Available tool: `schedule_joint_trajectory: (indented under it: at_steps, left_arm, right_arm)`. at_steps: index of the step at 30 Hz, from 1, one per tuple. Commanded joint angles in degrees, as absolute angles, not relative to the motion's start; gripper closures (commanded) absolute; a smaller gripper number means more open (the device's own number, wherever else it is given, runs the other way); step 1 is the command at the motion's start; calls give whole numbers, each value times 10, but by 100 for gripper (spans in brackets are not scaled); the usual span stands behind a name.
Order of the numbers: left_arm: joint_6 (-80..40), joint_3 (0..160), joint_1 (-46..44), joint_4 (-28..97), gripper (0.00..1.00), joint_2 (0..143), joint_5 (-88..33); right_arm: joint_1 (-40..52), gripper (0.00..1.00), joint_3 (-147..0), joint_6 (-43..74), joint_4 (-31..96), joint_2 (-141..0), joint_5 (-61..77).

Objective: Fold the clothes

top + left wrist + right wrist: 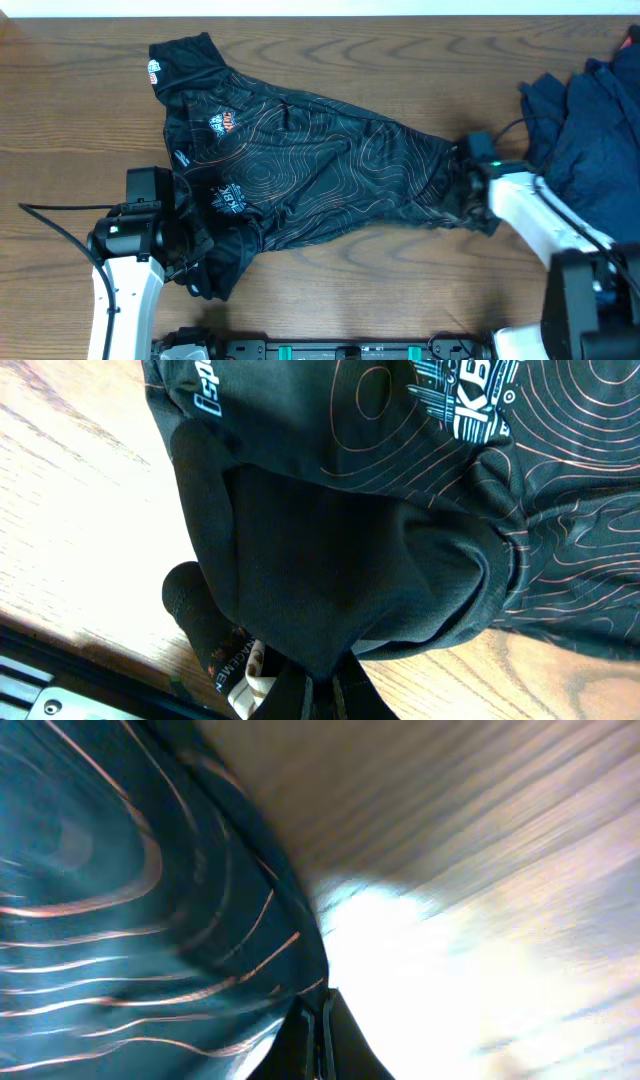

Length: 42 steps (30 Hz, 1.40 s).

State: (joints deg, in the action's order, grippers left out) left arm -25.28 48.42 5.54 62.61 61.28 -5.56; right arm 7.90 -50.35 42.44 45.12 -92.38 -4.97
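The black jersey (310, 170) with orange contour lines and white lettering lies spread across the middle of the wooden table. My left gripper (190, 260) is shut on its lower left sleeve; in the left wrist view the fingers (325, 695) pinch the black cloth (330, 560). My right gripper (468, 190) is shut on the jersey's right hem; in the right wrist view the fingers (322, 1038) clamp the cloth edge (150, 900). A heap of plain dark navy garments (590, 110) lies at the far right.
The table's front edge with a black rail (330, 350) runs along the bottom. The left arm's cable (55, 225) trails over the wood on the left. A white strip (300, 8) borders the table's far edge.
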Motion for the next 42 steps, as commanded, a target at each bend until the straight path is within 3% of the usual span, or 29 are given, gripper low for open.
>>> schedule_joint_trajectory:
  at_steps: [1,9,16,17,18,19,21,23,34,42]
  left_arm:
    - [-253,486,58,622,94,610,-47]
    - [-253,486,58,618,94,610,-47]
    - [-253,486,58,618,94,610,-47]
    - [-253,486,58,618,94,610,-47]
    - [-253,486,58,618,94,610,-47]
    - [-253,486,58,618,94,610,-47]
    - [-253,486,58,618,94,610,-47]
    - [-253,486,58,618,95,610,-47]
    - [-253,486,58,618,94,610,-47]
    - [-253,486,58,618,94,610,-47]
  right_arm:
    - [58,99,-538,354,470,-866,-62]
    - [50,99,-529,350,526,-848,-62]
    - [50,98,-506,350,502,-857,-62]
    - [50,91,-504,350,502,-861,-62]
    - [50,76,-502,343,502,-864,-62]
    - [50,52,-501,341,507,-867,-62]
    - [50,36,-501,342,520,-872,-62]
    - [50,29,-501,342,524,-872,-58]
    - [49,27,-485,366,528,-873,-51]
    - [50,24,-405,379,423,-873,-8]
